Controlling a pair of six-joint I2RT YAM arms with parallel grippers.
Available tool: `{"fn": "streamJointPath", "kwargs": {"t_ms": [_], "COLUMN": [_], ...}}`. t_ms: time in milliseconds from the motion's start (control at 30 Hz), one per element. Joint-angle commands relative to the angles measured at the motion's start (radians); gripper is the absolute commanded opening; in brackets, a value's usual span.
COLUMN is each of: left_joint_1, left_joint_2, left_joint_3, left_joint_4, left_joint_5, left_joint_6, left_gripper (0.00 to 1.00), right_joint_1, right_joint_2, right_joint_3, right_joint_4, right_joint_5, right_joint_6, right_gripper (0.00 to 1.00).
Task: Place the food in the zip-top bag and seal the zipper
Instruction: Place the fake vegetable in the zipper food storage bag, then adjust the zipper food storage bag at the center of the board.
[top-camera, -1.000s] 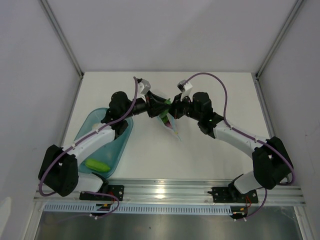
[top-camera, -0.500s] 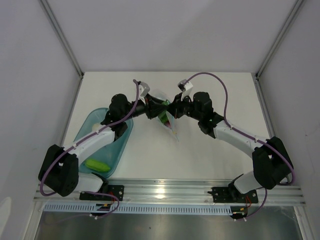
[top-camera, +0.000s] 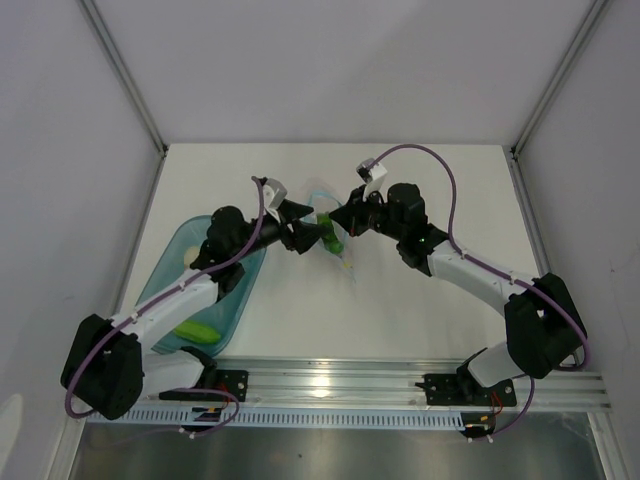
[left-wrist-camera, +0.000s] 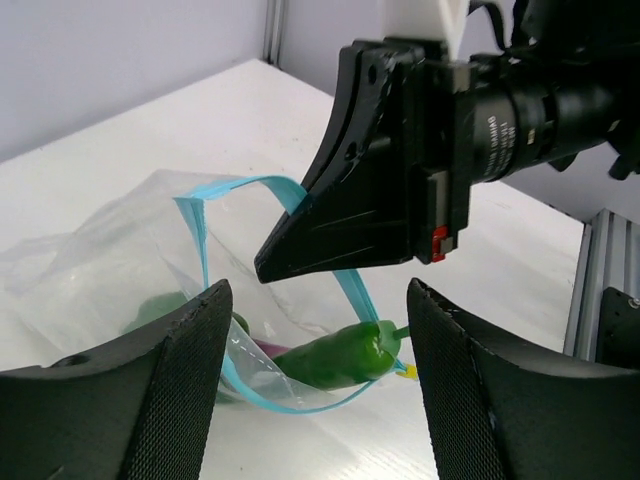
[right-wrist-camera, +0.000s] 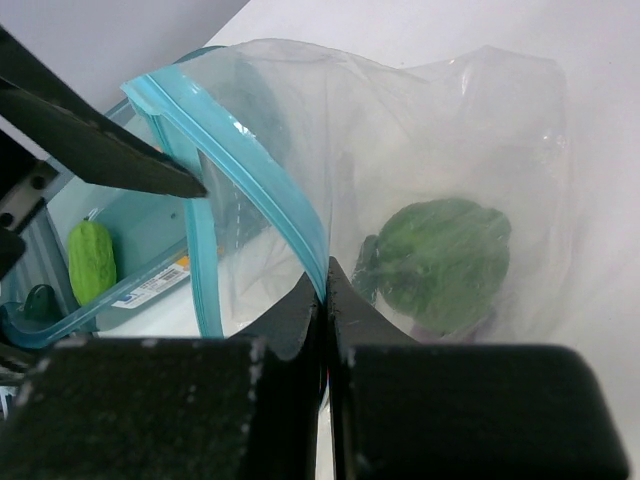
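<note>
The clear zip-top bag (top-camera: 330, 205) hangs near the table's middle, its mouth facing left. My right gripper (right-wrist-camera: 325, 285) is shut on the teal zipper (right-wrist-camera: 255, 160) and holds the mouth up; it also shows from above (top-camera: 345, 222). A green pepper (left-wrist-camera: 340, 360) lies in the bag's mouth on the lower zipper strip (left-wrist-camera: 290, 410), with a purple piece (left-wrist-camera: 265, 350) behind it. More green food (right-wrist-camera: 440, 262) sits deeper inside. My left gripper (left-wrist-camera: 315, 400) is open just outside the mouth, holding nothing, and from above (top-camera: 308, 236) it sits left of the pepper (top-camera: 331, 238).
The translucent blue oval tray (top-camera: 178, 255) lies at the left under my left arm, with a green piece (top-camera: 193, 329) at its near end. That piece (right-wrist-camera: 90, 262) shows in the right wrist view too. White walls enclose the table on three sides.
My left gripper has opened, let go of the green pepper at the bag's mouth, and drawn back to the left. The right gripper still pinches the zipper.
</note>
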Motion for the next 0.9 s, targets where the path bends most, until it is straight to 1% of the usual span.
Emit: {"fn": "streamJointPath", "kwargs": {"t_ms": [0,33,67,100,133,167,200,233,300,367,433,467,500,567,600,733,833,867], "left_joint_1": [0.006,0.006,0.006,0.006,0.006,0.006,0.006,0.005,0.003,-0.002,-0.012,-0.015,-0.018,-0.037,-0.045,-0.069,-0.071,-0.071], "left_joint_2": [-0.069,-0.081,-0.109,-0.123,-0.136,-0.165,-0.181,-0.198,-0.247,-0.285,-0.333,-0.345,-0.368,-0.397,-0.431,-0.521,-0.577,-0.619], "left_joint_3": [-0.016,-0.025,-0.033,-0.035,-0.042,-0.042,-0.044,-0.033,-0.021,-0.004,0.019,0.025,0.030,0.031,0.027,0.004,-0.021,-0.024], "left_joint_4": [0.017,0.016,0.013,0.007,-0.003,-0.048,-0.065,-0.090,-0.185,-0.240,-0.344,-0.384,-0.445,-0.487,-0.524,-0.621,-0.659,-0.670], "left_joint_5": [-0.029,-0.029,-0.028,-0.043,-0.057,-0.072,-0.090,-0.088,-0.098,-0.106,-0.138,-0.144,-0.146,-0.140,-0.140,-0.150,-0.131,-0.120], "left_joint_6": [0.000,-0.010,-0.035,-0.050,-0.067,-0.096,-0.112,-0.135,-0.162,-0.198,-0.222,-0.231,-0.239,-0.257,-0.262,-0.313,-0.340,-0.343], "left_gripper": [0.73,0.73,0.78,0.82,0.82,0.82,0.82,0.82,0.82,0.82,0.82,0.82,0.82,0.82,0.82,0.82,0.81,0.81], "right_joint_1": [-0.006,-0.006,-0.006,-0.007,-0.006,-0.006,-0.006,-0.006,-0.007,-0.007,-0.007,-0.007,-0.006,0.005,0.011,0.048,0.074,0.083], "right_joint_2": [-0.023,-0.020,-0.020,-0.020,-0.015,-0.010,-0.007,0.008,0.016,0.011,0.003,0.003,0.003,-0.007,-0.032,-0.130,-0.205,-0.222], "right_joint_3": [0.001,0.004,0.006,0.007,0.016,0.026,0.044,0.103,0.162,0.231,0.271,0.324,0.352,0.395,0.426,0.455,0.463,0.460], "right_joint_4": [0.042,0.036,0.033,0.019,0.008,-0.010,-0.079,-0.128,-0.263,-0.332,-0.418,-0.449,-0.517,-0.576,-0.636,-0.769,-0.886,-0.923], "right_joint_5": [-0.014,-0.014,-0.012,-0.009,0.002,0.012,0.023,0.049,0.083,0.115,0.123,0.118,0.115,0.102,0.106,0.180,0.218,0.224], "right_joint_6": [0.010,0.008,0.007,0.005,0.004,0.004,-0.001,-0.004,-0.010,-0.007,-0.001,0.004,0.011,0.031,0.033,0.044,0.080,0.099], "right_gripper": [0.00,0.00,0.00,0.00,0.00,0.00,0.00,0.00,0.00,0.00,0.00,0.00,0.00,0.00,0.00,0.00,0.00,0.00]}}
